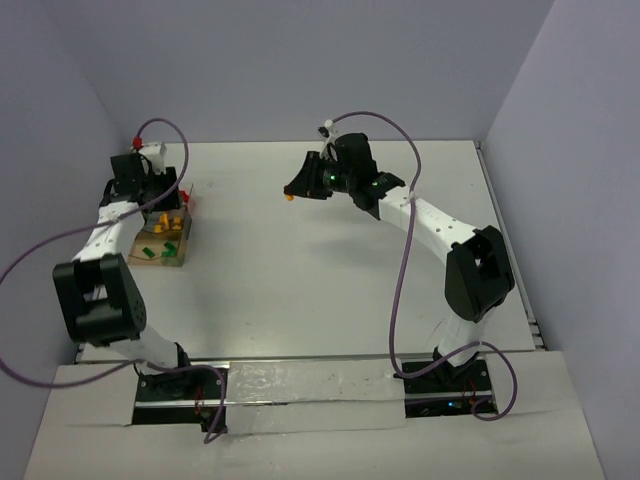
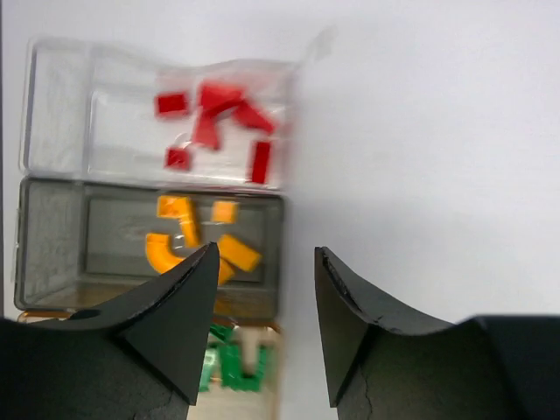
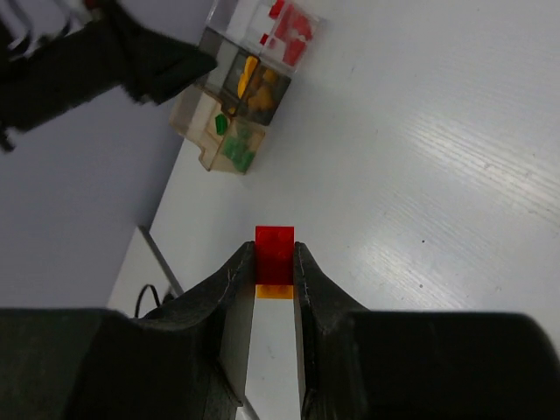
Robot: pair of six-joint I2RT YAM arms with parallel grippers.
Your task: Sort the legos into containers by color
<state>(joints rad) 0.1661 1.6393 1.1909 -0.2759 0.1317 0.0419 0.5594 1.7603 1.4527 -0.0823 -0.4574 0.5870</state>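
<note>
Our right claw [image 3: 275,262] is clenched on a small red brick [image 3: 275,241]. Both fingertips pinch its flat sides, and an orange-yellow brick [image 3: 275,291] touches its near edge, deeper between the jaws. The pair is held up off the white table [image 3: 437,175]. The containers [image 3: 203,131] stand well apart from this claw, far ahead and off to its left. They are three clear, shallow trays joined in a row.

Our left claw [image 2: 265,262] is released, with its fingers spread and nothing between them, and it hangs over that same row. Just beyond its left fingertip sits the smoky middle tray [image 2: 52,245], holding orange-yellow legos [image 2: 238,252], some of them curved. Farther ahead, the clear end tray [image 2: 52,105] holds a handful of flat red legos [image 2: 219,96]. Closest in, the third tray is largely hidden under the left finger, and only blurred green legos [image 2: 232,366] show there.
</note>
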